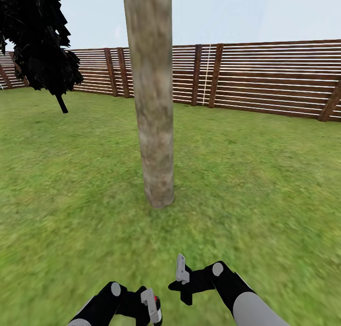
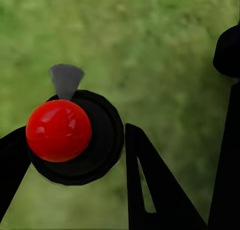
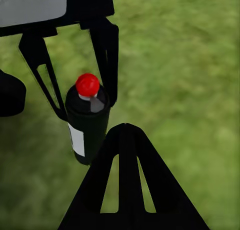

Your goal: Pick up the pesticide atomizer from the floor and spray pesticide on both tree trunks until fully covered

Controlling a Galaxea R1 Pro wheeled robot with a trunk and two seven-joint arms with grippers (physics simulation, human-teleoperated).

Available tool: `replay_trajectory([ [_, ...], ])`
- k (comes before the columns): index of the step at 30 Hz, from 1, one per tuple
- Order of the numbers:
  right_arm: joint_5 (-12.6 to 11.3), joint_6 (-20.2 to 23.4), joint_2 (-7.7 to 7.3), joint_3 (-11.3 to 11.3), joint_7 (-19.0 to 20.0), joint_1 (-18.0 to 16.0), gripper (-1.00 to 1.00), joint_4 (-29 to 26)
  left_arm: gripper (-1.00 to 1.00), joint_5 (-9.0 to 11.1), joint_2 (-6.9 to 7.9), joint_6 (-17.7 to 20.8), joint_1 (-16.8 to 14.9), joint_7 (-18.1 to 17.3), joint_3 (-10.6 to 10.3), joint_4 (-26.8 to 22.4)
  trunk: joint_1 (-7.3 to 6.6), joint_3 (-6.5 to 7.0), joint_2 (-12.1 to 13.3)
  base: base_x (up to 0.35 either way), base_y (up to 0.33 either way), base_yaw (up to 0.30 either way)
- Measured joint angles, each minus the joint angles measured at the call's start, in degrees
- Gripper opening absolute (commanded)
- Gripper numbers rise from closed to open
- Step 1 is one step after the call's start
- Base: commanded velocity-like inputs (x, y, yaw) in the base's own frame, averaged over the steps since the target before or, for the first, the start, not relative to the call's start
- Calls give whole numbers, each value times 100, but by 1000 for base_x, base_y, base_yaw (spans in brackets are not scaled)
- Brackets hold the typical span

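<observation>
closest to my cameras is the pesticide atomizer (image 2: 75, 137), seen from above in the left wrist view with its red spot (image 2: 58, 130) toward the lens and a black finger on either side of its body. from the right wrist view the bottle (image 3: 87, 125) stands upright between the two fingers of the left gripper (image 3: 82, 75), white label facing out, so i judge the left pincer is pinching it, held upright to keep the nozzle usable. in the head view the left gripper (image 1: 150, 308) sits at the bottom edge, left of centre, with the right gripper (image 1: 182, 276) just beside it and a little higher; i see nothing held in the right one, but i cannot tell how far its fingers are spread. the tree trunk (image 1: 154, 94) rises in the centre of the frame, slightly tilted, bare grass (image 1: 265, 184) open all around its base, so i have room to circle it. i see no specks on the bark, so spraying looks still ahead. the second tree (image 1: 40, 42) stands in the upper left, near the fence (image 1: 265, 77), well apart.
</observation>
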Motion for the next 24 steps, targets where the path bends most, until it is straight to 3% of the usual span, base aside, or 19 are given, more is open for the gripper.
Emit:
replay_trajectory([
  [4,0,1,0,0,0,0,-100,-1,-100,160,-46,-15,-10,-147,-7,0,0,0,0,0,0,0],
  [10,0,0,0,0,0,0,-100,-1,-100,186,-178,-26,-38,-167,-2,-9,0,0,0,0,0,0],
  [16,0,-1,0,0,0,0,-100,0,-100,192,-215,-34,-156,-167,2,-9,0,0,0,0,0,0],
  [19,0,-2,0,0,1,0,-100,-1,-100,472,-210,-259,-180,-175,2,-5,0,0,0,0,0,0],
  [24,0,-3,0,0,2,0,-100,-1,-100,531,-208,-350,-179,-259,0,0,0,0,0,0,0,0],
])
